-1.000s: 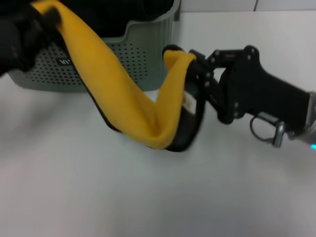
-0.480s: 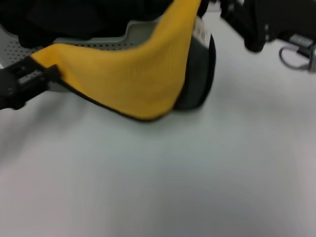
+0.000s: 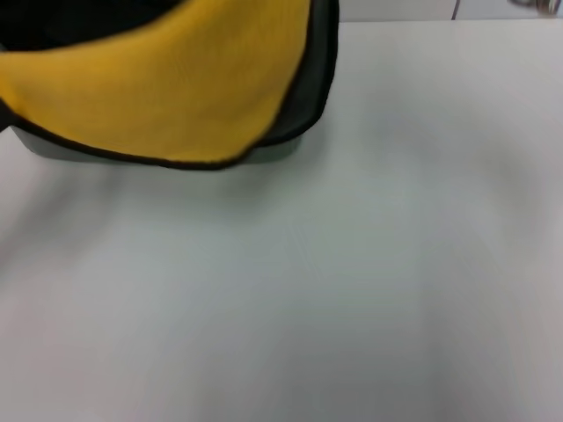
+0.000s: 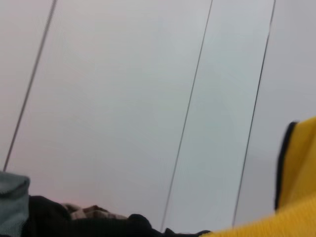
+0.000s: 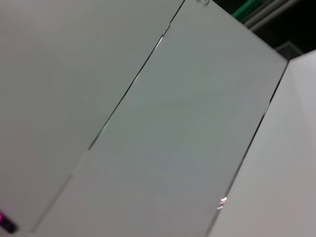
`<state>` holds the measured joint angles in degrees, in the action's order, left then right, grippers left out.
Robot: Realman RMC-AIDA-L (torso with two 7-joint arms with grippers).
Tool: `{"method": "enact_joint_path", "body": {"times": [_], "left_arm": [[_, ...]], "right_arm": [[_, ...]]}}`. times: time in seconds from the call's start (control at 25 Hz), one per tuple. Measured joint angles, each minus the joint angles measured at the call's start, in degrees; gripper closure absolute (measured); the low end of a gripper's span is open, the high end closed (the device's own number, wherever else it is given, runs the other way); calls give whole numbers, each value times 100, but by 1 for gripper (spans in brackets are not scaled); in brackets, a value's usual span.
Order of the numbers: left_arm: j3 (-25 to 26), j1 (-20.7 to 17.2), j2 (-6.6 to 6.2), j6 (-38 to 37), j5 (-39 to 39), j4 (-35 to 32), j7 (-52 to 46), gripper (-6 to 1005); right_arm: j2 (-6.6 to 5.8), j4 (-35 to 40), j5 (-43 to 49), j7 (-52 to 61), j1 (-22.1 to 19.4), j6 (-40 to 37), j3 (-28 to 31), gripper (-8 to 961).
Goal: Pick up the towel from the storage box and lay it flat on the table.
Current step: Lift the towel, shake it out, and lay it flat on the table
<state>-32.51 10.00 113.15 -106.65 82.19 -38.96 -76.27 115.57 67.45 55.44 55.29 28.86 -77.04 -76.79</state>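
Observation:
The towel [image 3: 167,88] hangs spread out at the top left of the head view, clear of the table [image 3: 352,290]. Its yellow face is toward me, and its dark face [image 3: 310,83] folds back along the right side. It hides most of the storage box [image 3: 277,151]; only grey-green strips of the box show under the towel's black lower edge. The right gripper is above the top of the head view and out of sight; the left one is at the left edge. In the left wrist view a yellow piece of the towel [image 4: 301,173] with black edging fills the corner.
The left wrist view shows black cloths [image 4: 98,224] and a bit of the box rim [image 4: 12,197] in front of a panelled wall. The right wrist view shows wall panels and a dark gap with green and grey pipes. White tabletop stretches in front of and to the right of the box.
The towel has been lifted higher and spread wider, and its lower edge has left the table. The right gripper and the right arm have moved up out of the head view, and the left gripper has moved to its left edge.

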Motion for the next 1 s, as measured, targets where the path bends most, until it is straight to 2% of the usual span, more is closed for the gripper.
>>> {"method": "enact_joint_path", "body": {"times": [0.12,0.24,0.32,0.44,0.56,0.64,0.68,0.72,0.88,0.92,0.96,1.0], "left_arm": [[39,82,-160,-126,506,-10,-180,429],[-144,243,-180,-94,1493,-216,-381,432],[-286,462,-166,-93,2232,-247,-499,435],[-566,894,-41,-95,3172,-110,-473,436],[-585,1098,64,-84,3425,1,-315,436],[-390,1092,151,-61,3201,8,-121,436],[-111,1001,256,-45,2814,9,261,436],[-111,1001,256,-45,2814,9,261,436],[475,544,586,-38,1698,158,1748,436],[475,544,586,-38,1698,158,1748,436],[566,298,678,-86,902,603,2795,436],[566,254,679,-110,727,776,3002,436]], "right_arm": [[27,492,-6,-27,-106,227,155,915],[37,699,-129,-27,-107,271,283,915],[32,736,-235,-33,-84,288,290,915],[25,737,-247,-33,-50,376,256,914],[37,696,-215,-22,-46,466,208,914],[39,698,-209,8,-80,568,123,914],[38,727,-206,17,-116,688,22,914],[37,760,-204,23,-139,810,-65,914],[30,990,-100,24,-180,1509,-580,914],[31,1062,4,24,-150,1755,-723,914],[32,1137,101,24,-117,1990,-860,914],[35,1196,178,24,-80,2193,-979,914]]}}
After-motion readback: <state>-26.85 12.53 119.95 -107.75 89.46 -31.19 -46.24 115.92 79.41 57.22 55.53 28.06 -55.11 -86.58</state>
